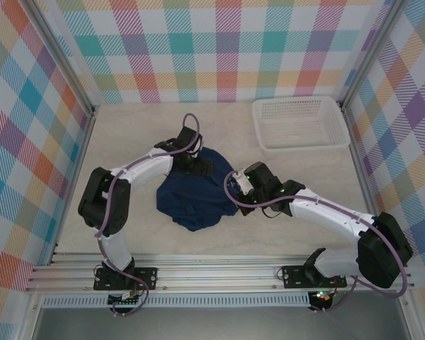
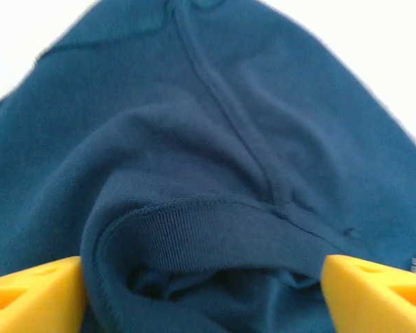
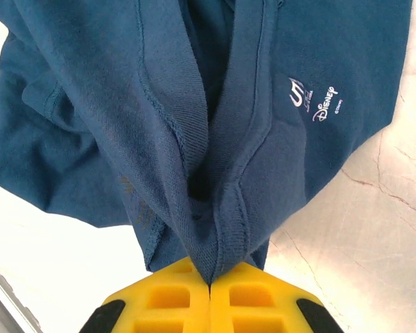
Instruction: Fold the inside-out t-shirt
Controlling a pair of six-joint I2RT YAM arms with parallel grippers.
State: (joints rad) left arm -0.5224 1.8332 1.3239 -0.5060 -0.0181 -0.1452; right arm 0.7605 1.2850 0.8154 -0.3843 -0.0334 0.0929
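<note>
My right gripper [image 3: 209, 286] is pinched tight on a ribbed edge of the t-shirt [image 3: 90, 125]. My left gripper [image 2: 201, 295] stands apart, straddling the collar. The shirt lies bunched mid-table [image 1: 127, 234]. If my left closes through both layers, pulling would likely twist the heap instead of spreading it.

The t-shirt [image 3: 76, 104] is matt knitted cloth with ribbed hems; the table [image 3: 374, 229] looks smooth and faintly veined.

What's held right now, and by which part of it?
Right fingers pinch the t-shirt by a folded, stitched hem edge; left fingers stand open astride its cloth.
</note>
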